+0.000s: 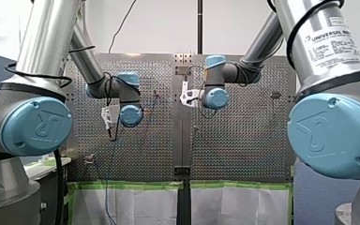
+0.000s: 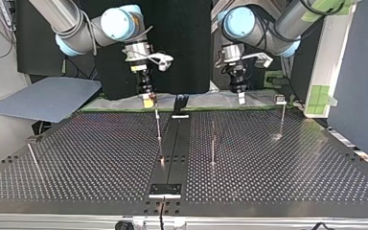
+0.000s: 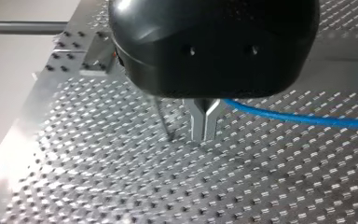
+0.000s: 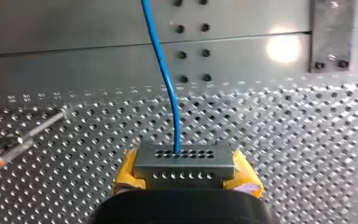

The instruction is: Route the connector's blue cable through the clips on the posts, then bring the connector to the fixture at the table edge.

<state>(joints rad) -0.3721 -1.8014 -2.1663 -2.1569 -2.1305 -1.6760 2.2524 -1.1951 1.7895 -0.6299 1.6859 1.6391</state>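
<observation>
Pads [image 4: 244, 175] of yellow on my right claw [image 4: 184, 179] are clamped on the two ends of the grey connector [image 4: 184, 163], which sits crosswise between them with its rows of holes showing. The blue cable [image 4: 165, 79] leaves the connector's upper face and runs ahead of the claw over the perforated table [image 4: 284, 140]. A red-tipped post [image 4: 23, 140] stands off to one side. In the top view both arms come down from above with wrists pointing straight down near the table's far edge, the right one over a post. My left claw [image 3: 205, 126] has its metal fingers together, tips above the table surface. The cable reaches them from one side and seems pinched between them, though the black body hides the spot. A thin post [image 3: 163, 119] stands just beside those fingers.
</observation>
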